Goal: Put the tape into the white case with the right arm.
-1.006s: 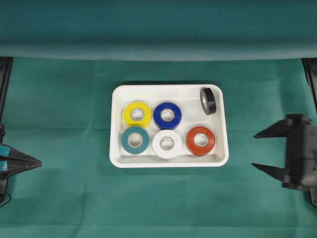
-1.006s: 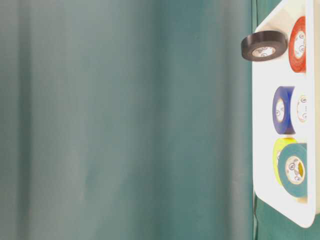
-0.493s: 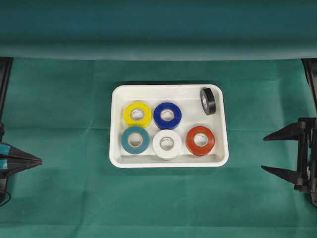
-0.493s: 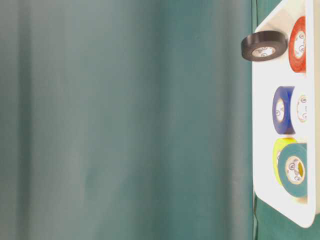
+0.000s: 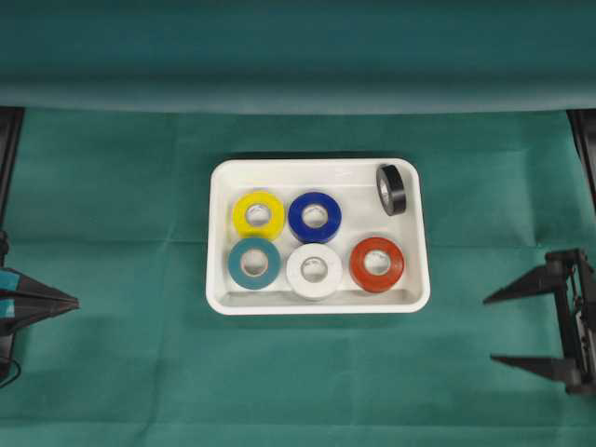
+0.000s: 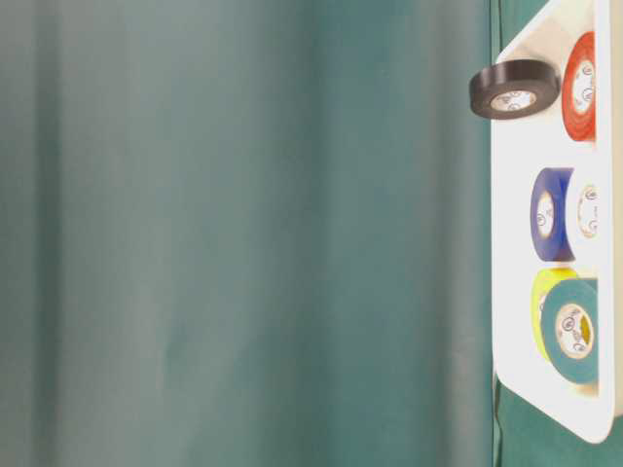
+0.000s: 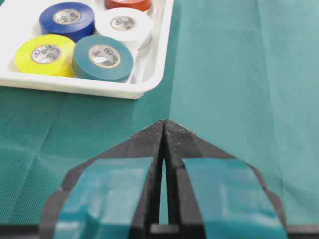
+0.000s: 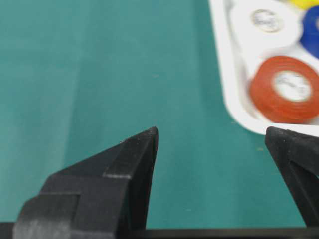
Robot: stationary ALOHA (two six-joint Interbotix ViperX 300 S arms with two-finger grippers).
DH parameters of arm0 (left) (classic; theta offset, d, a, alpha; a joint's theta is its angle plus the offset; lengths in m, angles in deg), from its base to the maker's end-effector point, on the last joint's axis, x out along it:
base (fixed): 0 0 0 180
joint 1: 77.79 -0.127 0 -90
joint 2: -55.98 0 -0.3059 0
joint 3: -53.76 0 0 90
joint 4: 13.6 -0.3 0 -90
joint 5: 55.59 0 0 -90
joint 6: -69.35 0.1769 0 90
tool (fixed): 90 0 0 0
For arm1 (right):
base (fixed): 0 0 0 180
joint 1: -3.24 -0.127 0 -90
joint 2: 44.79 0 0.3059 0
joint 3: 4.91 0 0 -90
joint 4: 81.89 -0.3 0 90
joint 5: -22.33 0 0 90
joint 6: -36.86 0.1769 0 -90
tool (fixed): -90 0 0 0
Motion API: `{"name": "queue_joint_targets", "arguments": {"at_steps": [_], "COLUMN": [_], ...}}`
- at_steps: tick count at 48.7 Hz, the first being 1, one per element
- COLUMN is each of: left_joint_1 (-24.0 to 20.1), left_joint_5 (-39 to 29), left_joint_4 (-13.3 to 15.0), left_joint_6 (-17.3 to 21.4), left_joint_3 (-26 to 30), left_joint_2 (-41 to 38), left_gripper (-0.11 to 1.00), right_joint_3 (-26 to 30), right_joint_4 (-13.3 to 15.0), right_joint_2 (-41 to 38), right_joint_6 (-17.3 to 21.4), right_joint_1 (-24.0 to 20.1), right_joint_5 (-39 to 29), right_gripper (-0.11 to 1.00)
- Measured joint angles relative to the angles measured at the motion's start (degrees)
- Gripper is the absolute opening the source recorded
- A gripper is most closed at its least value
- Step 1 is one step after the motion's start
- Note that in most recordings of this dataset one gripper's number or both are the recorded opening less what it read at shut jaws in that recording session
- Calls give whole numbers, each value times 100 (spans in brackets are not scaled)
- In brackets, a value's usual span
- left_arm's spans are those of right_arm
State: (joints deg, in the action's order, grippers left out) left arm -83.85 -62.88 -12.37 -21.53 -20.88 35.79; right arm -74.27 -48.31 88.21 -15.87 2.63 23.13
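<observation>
Since all six rolls of tape already sit inside the shallow white glossy case [image 5: 318, 170] in the middle of the overhead picture, we think the putting-in job is done. There is a yellow roll [image 5: 258, 214], a dark blue roll [image 5: 315, 216], a teal roll [image 5: 254, 263], a white roll [image 5: 314, 270] and a red-orange roll [image 5: 377, 264], all lying flat. The small black roll [image 5: 391, 189] stands on its edge in the upper right corner of the case, close to the rim.

Our right black gripper [image 5: 488, 329] is at the right edge of the overhead picture, well apart from the case. Its two pointed fingers are spread wide and hold nothing. Our left gripper with light-blue tape strips [image 5: 74, 304] is at the left edge, with its fingers pressed together and empty.

We see no tape left on the green cloth [image 5: 121, 186]. So we think the next move only calls for the right arm to rest away from the case.

The table-level picture shows the black roll is tipped up, which is harder to tell from above. The left wrist picture shows its fingers touching at the tips. The right wrist picture shows the wide gap between its fingers, with the red-orange roll at the upper right.
</observation>
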Motion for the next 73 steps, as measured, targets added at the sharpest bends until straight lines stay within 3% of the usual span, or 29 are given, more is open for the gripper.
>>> {"name": "queue_joint_targets", "arguments": {"at_steps": [10, 31, 53, 73], "left_joint_1": [0, 0, 0, -9], "left_joint_5": [0, -9, 0, -9], "left_joint_4": [0, 0, 0, 0], "left_joint_6": [0, 0, 0, 0], "left_joint_3": [0, 0, 0, 0], "left_joint_2": [0, 0, 0, 0], "left_gripper": [0, 0, 0, 0], "right_joint_3": [-35, -53, -176, -246], "right_joint_4": [9, 9, 9, 9], "right_joint_2": [0, 308, 1521, 1600], "right_joint_6": [0, -26, -79, 9], "right_joint_1": [-378, -369, -369, -369], "right_joint_5": [-105, -343, -923, -949], "right_gripper": [64, 64, 64, 64]}}
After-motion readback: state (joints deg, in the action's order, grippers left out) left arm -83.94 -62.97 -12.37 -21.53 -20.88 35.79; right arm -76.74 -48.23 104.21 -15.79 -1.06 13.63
